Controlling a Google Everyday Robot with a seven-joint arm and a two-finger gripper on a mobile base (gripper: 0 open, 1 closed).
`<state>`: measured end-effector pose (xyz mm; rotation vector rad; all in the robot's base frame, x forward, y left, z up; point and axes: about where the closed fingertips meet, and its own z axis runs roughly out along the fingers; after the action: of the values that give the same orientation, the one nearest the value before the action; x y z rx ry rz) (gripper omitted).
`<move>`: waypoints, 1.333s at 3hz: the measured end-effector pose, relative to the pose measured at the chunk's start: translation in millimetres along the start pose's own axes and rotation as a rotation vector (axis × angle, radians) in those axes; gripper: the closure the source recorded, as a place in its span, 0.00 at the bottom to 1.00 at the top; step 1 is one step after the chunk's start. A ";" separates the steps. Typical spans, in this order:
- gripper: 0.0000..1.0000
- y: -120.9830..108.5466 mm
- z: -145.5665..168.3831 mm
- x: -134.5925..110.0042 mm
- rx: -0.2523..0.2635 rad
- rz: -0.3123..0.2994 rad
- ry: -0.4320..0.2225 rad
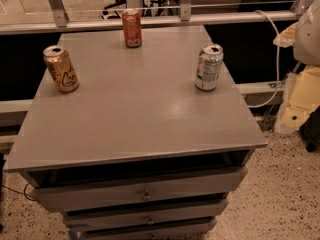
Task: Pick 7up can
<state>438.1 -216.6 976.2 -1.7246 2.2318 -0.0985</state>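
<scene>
The 7up can [208, 67] stands upright near the right edge of the grey worktop [135, 119], well apart from the orange-gold can [60, 68] and the red can [132, 28]. The gripper [296, 106] hangs beyond the worktop's right side; it is open.

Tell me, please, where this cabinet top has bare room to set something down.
The front half, ahead of the orange-gold can and 7up can, is bare, as is the middle between them. The red can occupies the back edge. The tool hangs off the right side.
</scene>
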 end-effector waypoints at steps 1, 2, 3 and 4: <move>0.00 0.0 0.0 0.0 0.000 0.000 0.000; 0.00 -1.2 -3.5 -2.0 0.017 0.004 -0.032; 0.00 -13.2 17.9 0.2 0.027 0.056 -0.142; 0.00 -56.3 46.1 -12.8 0.085 0.106 -0.302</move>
<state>506.8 -213.2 949.0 -1.4650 2.0598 0.0850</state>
